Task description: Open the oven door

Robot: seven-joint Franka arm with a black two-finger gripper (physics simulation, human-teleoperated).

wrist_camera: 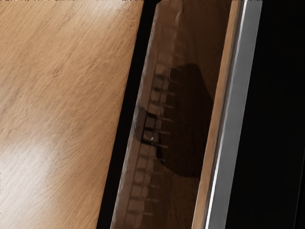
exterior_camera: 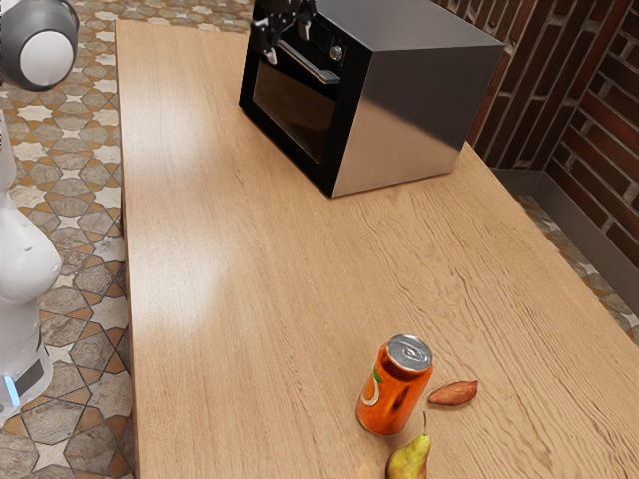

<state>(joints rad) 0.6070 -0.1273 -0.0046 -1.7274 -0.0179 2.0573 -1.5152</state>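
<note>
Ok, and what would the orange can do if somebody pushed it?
The can stands upright and is taller than it is wide, so a push up high would probably tip it. Its sides are round, so once down it might roll. It looks like smooth metal, so it could be a bit slippery.

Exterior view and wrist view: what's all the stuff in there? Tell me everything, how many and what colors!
Oven: 1, black front, grey side, far end of table
Door: 1, black with brownish glass, oven's front
Handle: 1, silver, on door
Knob: 1, silvery, oven's front
Can: 1, orange with silver top, near end
Pear: 1, yellow-green, beside can
Small pointed thing: 1, reddish-brown, beside can
Table: 1, light wood, under everything
Floor: 1, grey, white and orange-brown tiles
Brick wall: red-brown, beyond table
Arm: 1, white, exterior view's left
Gripper: 1, black, open, at oven's front
</note>
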